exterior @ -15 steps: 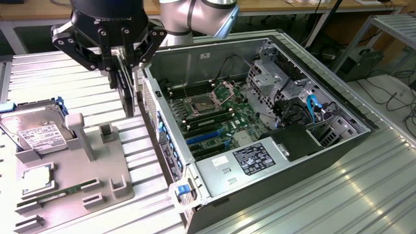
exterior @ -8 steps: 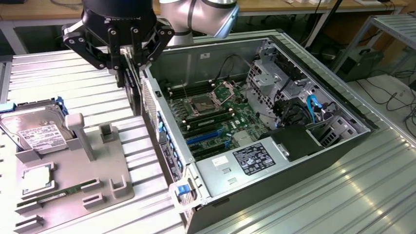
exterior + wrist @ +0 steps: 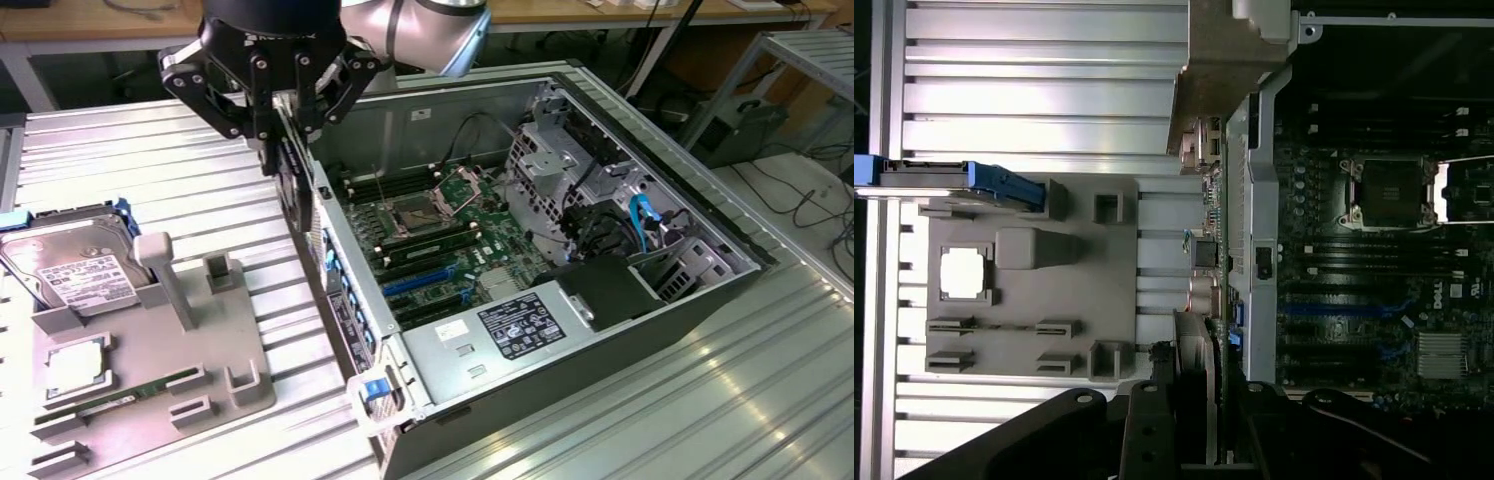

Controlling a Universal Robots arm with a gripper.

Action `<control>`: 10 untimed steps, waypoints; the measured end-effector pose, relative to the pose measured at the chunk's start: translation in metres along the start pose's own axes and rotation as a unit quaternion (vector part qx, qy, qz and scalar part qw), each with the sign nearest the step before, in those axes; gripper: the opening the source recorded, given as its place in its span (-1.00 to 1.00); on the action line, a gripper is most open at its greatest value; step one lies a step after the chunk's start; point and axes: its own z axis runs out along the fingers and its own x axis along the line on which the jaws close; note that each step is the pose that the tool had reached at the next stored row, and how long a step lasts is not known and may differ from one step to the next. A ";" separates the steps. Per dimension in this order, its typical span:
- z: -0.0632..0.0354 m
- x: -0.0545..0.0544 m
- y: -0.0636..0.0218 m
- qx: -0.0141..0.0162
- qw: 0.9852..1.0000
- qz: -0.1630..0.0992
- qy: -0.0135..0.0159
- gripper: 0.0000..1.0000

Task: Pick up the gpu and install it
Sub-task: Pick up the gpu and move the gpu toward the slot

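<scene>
The gpu (image 3: pixel 296 190) is a thin dark card hanging upright from my gripper (image 3: pixel 284 135), which is shut on its upper edge. It hangs just over the open computer case's (image 3: pixel 667 300) wall on the exterior view's left, above the table. In the wrist view the gpu (image 3: pixel 1211 250) shows edge-on, with its beige metal bracket (image 3: pixel 1229 60) at the far end, and my gripper (image 3: pixel 1199 400) clamps the near end. The motherboard (image 3: pixel 441 240) with its blue slots (image 3: pixel 416 284) lies inside the case, to the exterior view's right of the card.
A grey fixture tray (image 3: pixel 240 390) lies on the ribbed metal table at the exterior view's left. It holds a silver hard drive (image 3: pixel 74 265), a processor chip (image 3: pixel 74 365) and a green memory stick (image 3: pixel 134 395). Cables and drive cages fill the case's far right side.
</scene>
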 end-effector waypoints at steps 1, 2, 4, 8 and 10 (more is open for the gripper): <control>0.0000 -0.001 0.0000 0.000 1.000 0.000 0.000 -0.44; -0.0001 -0.003 -0.0001 0.000 1.000 0.000 0.000 -0.44; -0.0001 -0.006 -0.0001 0.000 1.000 0.000 0.000 -0.44; -0.0002 -0.010 -0.0002 0.000 1.000 0.000 0.000 -0.44; -0.0002 -0.013 -0.0003 0.000 1.000 0.000 0.000 -0.44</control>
